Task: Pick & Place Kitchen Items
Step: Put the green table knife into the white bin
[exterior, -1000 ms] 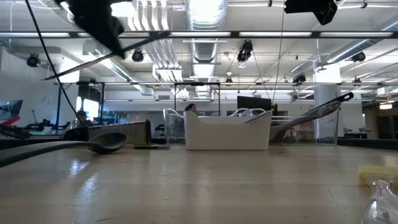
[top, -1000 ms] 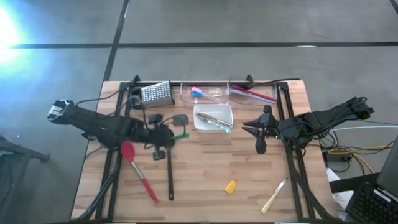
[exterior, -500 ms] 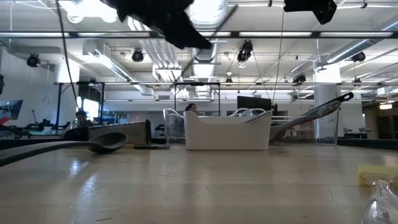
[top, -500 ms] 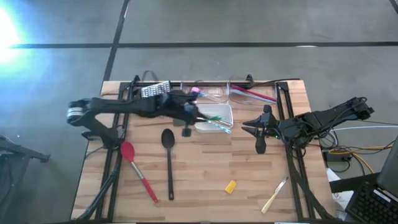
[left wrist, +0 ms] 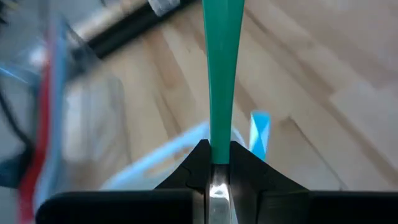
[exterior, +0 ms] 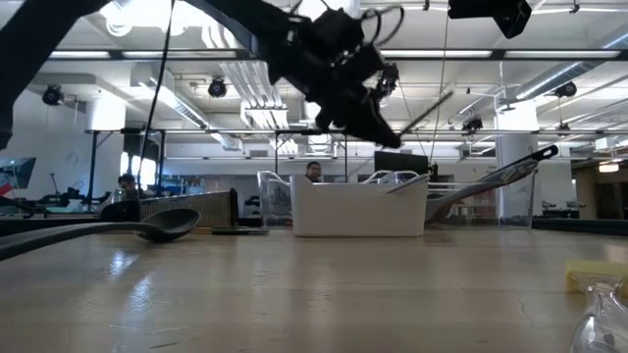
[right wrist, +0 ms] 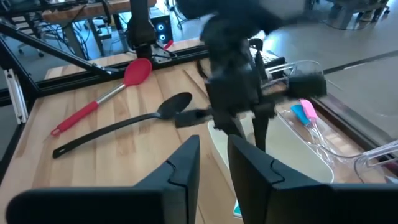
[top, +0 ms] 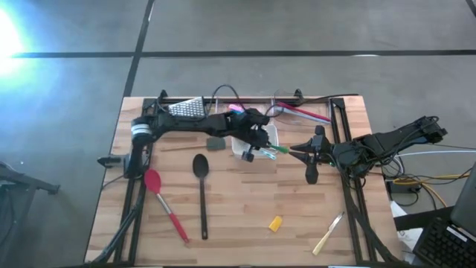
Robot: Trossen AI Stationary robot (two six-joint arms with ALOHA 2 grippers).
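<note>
White square tray [top: 273,138] at table centre; a light-blue handled item in it sticks out past the left gripper [top: 256,149]. Behind it, a clear plastic bin [top: 262,112] holds a pink-and-blue piece [top: 236,109]; a second clear bin [top: 320,106] holds red long-handled utensils [top: 303,112]. Left gripper hangs above the tray, fingers [left wrist: 245,169] closed on a green-handled utensil [left wrist: 222,74], whose long axis runs toward the right arm. Right gripper [top: 312,155] is beside the tray, fingers [right wrist: 252,165] slightly parted, holding nothing.
</note>
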